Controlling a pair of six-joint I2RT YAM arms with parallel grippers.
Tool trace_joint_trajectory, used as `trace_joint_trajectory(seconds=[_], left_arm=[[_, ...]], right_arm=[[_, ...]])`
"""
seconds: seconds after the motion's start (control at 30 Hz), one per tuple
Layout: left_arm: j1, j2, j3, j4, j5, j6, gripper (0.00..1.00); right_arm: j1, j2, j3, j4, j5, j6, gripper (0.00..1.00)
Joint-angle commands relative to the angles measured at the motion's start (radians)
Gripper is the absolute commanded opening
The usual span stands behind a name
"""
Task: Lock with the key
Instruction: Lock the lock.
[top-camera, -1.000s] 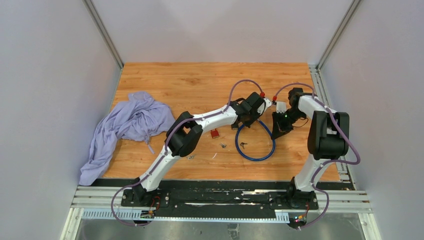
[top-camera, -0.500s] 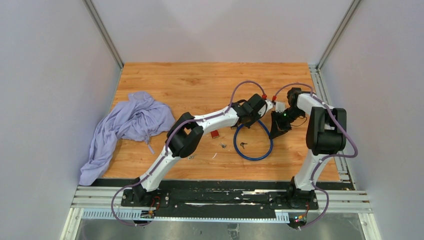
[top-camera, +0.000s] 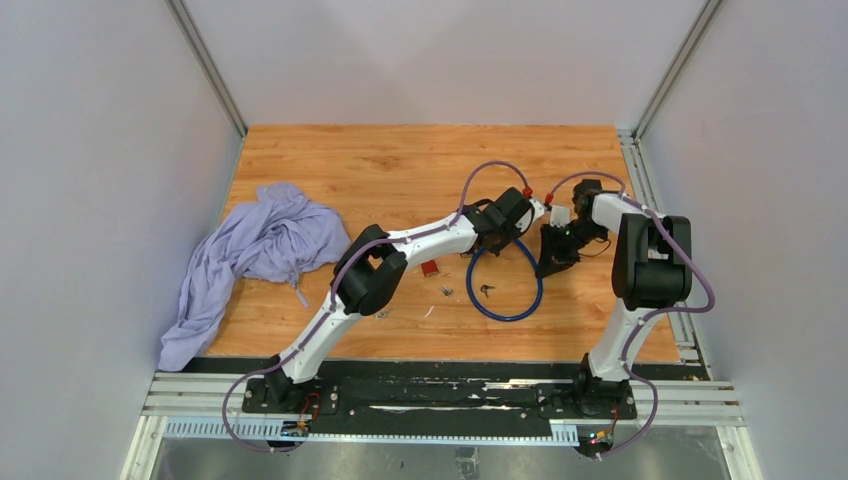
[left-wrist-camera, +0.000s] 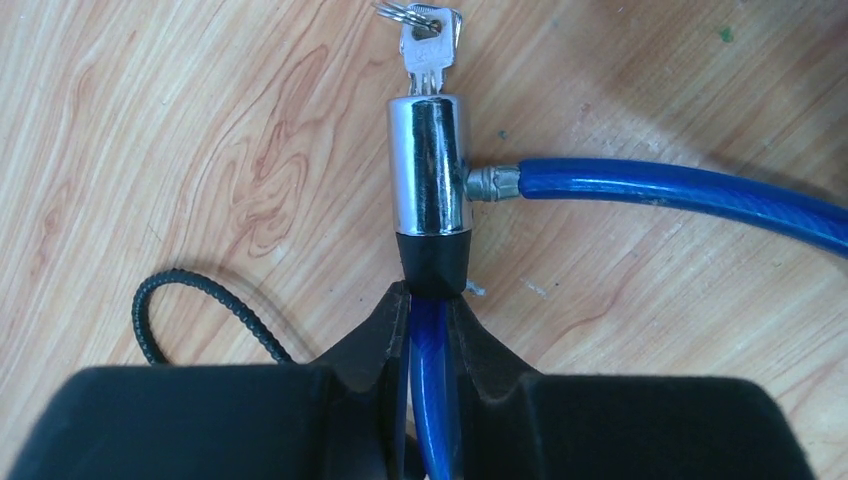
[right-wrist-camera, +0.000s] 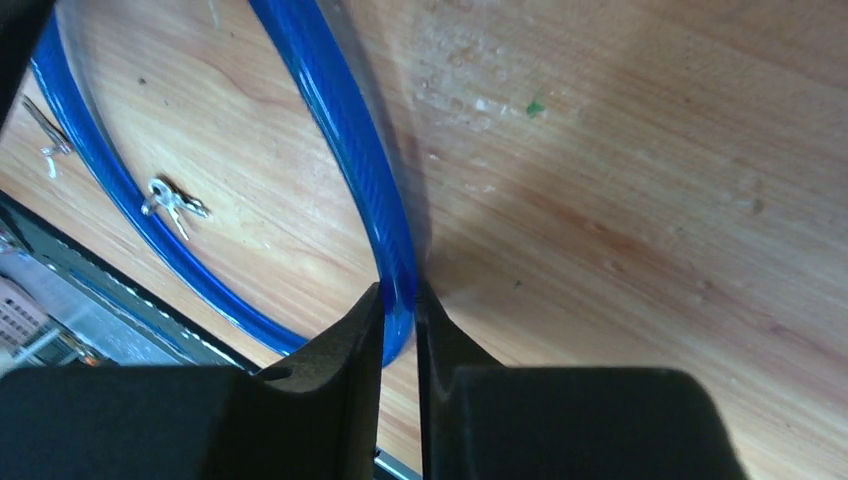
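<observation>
1. Left gripper (left-wrist-camera: 428, 300) pinches blue plastic-coated cable (left-wrist-camera: 680, 192) below chrome cylindrical barrel (left-wrist-camera: 430, 165); silver key (left-wrist-camera: 428, 45) protrudes at 12 o'clock.
2. Right gripper (right-wrist-camera: 400, 300) clamps cable too; releasing could let barrel roll, key slipping out.

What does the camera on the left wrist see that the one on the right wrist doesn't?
Only the left wrist view shows the chrome lock barrel with a key in its end, plus a black cord on the wood. Only the right wrist view shows loose keys lying inside the loop. Both show the blue cable pinched in that arm's closed gripper, the left gripper or the right gripper, over the wooden table.
</observation>
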Motion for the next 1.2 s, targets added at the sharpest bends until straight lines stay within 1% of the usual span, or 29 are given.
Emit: trace_joint_trajectory(seconds=[0.0,0.27,0.4,0.47,0.5,0.6,0.63,0.8,0.93,1.0,1.17], left_arm=[[-0.037,-0.030,-0.021,-0.020,0.076,-0.022,0.00],[-0.037,-0.019,0.003,-0.036,0.053,-0.038,0.00],[-0.035,-0.019,0.020,-0.047,0.047,-0.044,0.00],[-0.031,-0.025,0.020,-0.049,0.045,-0.044,0.00],[-0.029,-0.030,0.021,-0.049,0.045,-0.045,0.00],[-0.022,-0.050,0.019,-0.052,0.050,-0.047,0.00],[-0.020,-0.060,0.019,-0.052,0.051,-0.046,0.00],[-0.015,-0.124,-0.012,-0.043,0.052,-0.037,0.00],[0.002,-0.176,-0.067,-0.020,0.101,-0.053,0.00],[0.014,-0.192,-0.085,-0.015,0.128,-0.059,0.04],[0.034,-0.232,-0.145,0.017,0.168,-0.061,0.18]], right_arm=[[0.025,-0.035,-0.033,0.176,-0.026,0.044,0.18],[0.045,-0.090,-0.105,0.274,0.010,0.076,0.27],[0.057,-0.084,-0.122,0.298,0.039,0.088,0.28],[0.058,-0.076,-0.125,0.312,0.040,0.094,0.24],[0.058,-0.073,-0.121,0.315,0.037,0.094,0.20],[0.058,-0.071,-0.109,0.333,0.007,0.098,0.04],[0.057,-0.075,-0.104,0.341,-0.011,0.101,0.01],[0.057,-0.101,-0.071,0.379,-0.112,0.090,0.01],[0.057,-0.137,-0.067,0.407,-0.145,0.041,0.01],[0.057,-0.156,-0.073,0.418,-0.156,0.006,0.01],[0.057,-0.221,-0.128,0.467,-0.144,-0.072,0.01]])
